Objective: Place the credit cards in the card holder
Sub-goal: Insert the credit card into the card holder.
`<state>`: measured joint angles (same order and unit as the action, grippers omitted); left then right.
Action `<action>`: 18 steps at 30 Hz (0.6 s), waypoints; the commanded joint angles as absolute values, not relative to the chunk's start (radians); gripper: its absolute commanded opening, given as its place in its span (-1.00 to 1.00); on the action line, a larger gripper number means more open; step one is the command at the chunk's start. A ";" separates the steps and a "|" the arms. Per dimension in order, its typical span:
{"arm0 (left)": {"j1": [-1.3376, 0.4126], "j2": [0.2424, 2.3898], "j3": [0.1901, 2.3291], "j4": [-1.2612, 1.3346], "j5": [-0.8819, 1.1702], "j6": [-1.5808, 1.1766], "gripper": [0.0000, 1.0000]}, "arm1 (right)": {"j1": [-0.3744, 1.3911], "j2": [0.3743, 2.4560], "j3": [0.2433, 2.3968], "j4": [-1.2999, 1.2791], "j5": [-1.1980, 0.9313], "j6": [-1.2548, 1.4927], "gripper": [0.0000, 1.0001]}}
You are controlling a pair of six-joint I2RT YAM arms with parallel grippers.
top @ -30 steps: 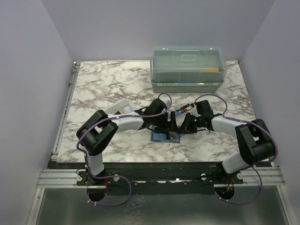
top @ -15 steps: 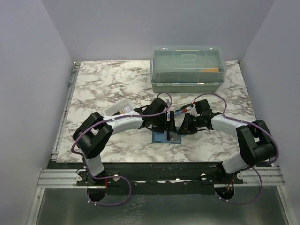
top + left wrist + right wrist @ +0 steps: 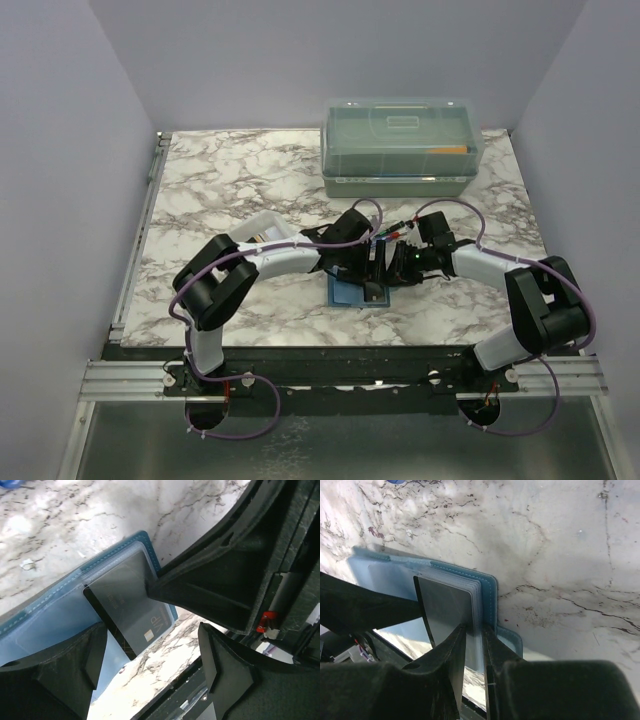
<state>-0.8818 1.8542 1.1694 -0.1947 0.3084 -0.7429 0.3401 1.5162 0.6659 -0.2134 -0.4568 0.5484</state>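
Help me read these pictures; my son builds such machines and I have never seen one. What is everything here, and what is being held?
These are two robot arms bolted at the near edge of a marble table: the left arm and right arm. The wide picture looks down from above and behind them; the two close-ups come from a camera on each wrist. On the table lie an open teal card holder where the arms meet, a small white tray by the left arm and a large lidded box at the back. A dark card sits partly inside one clear pocket. The left gripper hangs wide open over it, holding nothing. The right gripper is nearly closed around the edge of the card and pockets; whether it pinches them I cannot tell.
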 commanded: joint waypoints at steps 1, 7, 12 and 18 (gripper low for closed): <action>-0.915 1.845 1.204 -0.107 0.404 -0.769 0.56 | 0.345 1.508 0.648 -0.248 -0.441 0.532 -0.54; -0.891 1.764 1.151 -0.142 0.350 -0.736 0.64 | 0.345 1.469 0.642 -0.280 -0.383 0.537 -0.49; -0.843 1.655 1.073 -0.217 0.297 -0.704 0.67 | 0.346 1.421 0.663 -0.333 -0.354 0.508 -0.27; -0.837 1.605 1.025 -0.333 0.125 -0.714 0.75 | 0.377 1.394 0.674 -0.355 -0.347 0.476 0.09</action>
<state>-0.8379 1.6283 1.0637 -0.2348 0.2649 -0.7200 0.3534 1.4109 0.6609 -0.3084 -0.3832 0.5140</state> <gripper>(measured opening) 0.867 0.512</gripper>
